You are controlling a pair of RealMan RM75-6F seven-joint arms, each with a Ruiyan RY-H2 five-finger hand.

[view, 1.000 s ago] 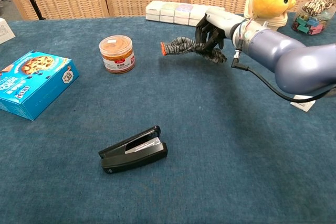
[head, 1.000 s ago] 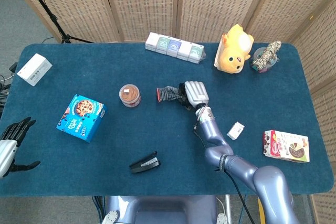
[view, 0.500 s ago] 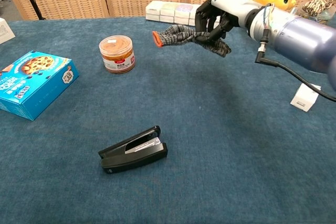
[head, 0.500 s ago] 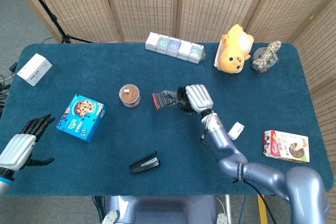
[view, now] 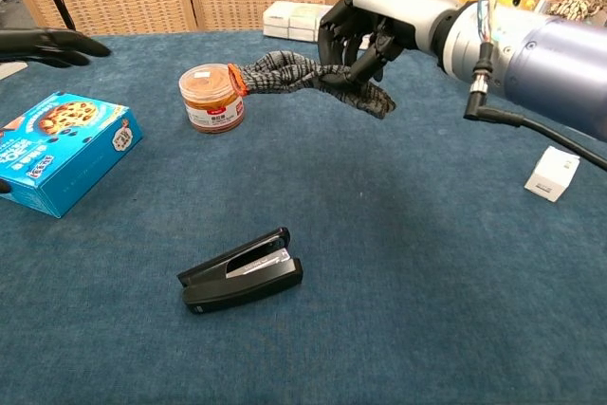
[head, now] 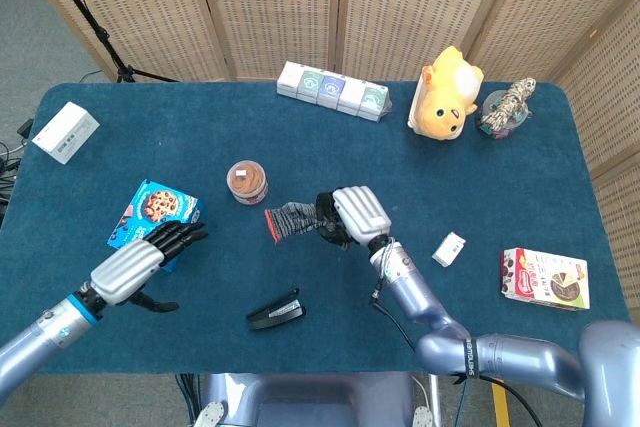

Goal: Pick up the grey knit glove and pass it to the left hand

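The grey knit glove [head: 293, 220] [view: 289, 74] with an orange cuff hangs above the table, its cuff end pointing left. My right hand [head: 352, 215] [view: 362, 26] grips its finger end. In the head view my left hand [head: 140, 261] hovers open over the table's left front, just below the blue cookie box, well left of the glove. In the chest view only the dark fingers of the left hand [view: 43, 45] show at the upper left edge, stretched out and holding nothing.
A round orange-lidded jar [head: 246, 181] stands just left of the glove. A black stapler [head: 275, 310] lies near the front. The blue cookie box [head: 155, 222] sits left. A white box [head: 66, 131], tea boxes [head: 333, 89], yellow plush [head: 445, 93], small white box [head: 449, 248] and snack box [head: 545, 278] ring the table.
My right hand has lifted the glove and carried it left and toward the front. My left hand has moved rightward from the table's front left edge, beside the cookie box.
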